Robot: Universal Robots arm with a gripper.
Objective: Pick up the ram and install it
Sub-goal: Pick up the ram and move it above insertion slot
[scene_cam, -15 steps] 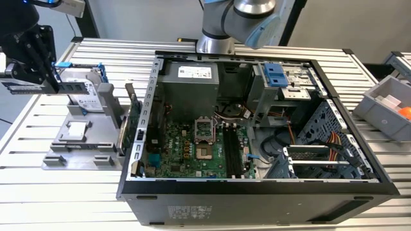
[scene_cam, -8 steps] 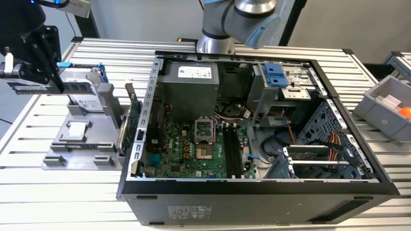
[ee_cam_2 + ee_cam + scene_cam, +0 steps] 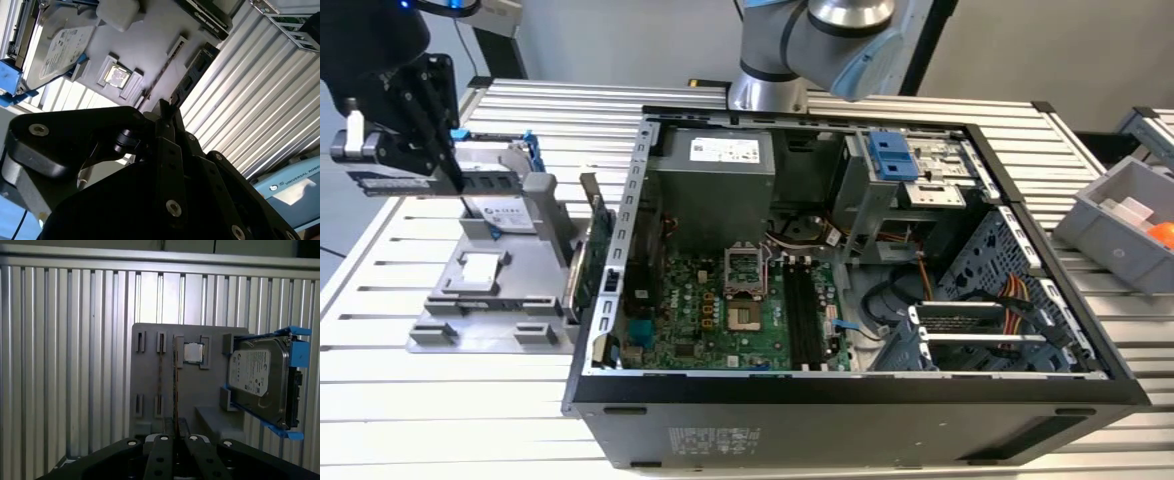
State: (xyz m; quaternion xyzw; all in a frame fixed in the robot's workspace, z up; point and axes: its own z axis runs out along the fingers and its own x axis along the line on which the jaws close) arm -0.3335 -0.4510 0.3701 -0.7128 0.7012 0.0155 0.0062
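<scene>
Surface: we see a ribbed aluminium table point(image 3: 440, 410), its pale parallel slats running across the lower frame of the exterior view | Backdrop: a plain pale grey wall point(image 3: 627, 40) along the top | Edge: a grey bin point(image 3: 1105, 222) at the exterior view's right | Light: we log it even, with soft glare on the slats

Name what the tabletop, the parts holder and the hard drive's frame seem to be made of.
The tabletop: likely aluminium, by its pale, ribbed, softly shiny slats. The parts holder: probably matte grey plastic, with moulded slots and no shine. The hard drive's frame: probably plastic, by its bright, even blue.
</scene>
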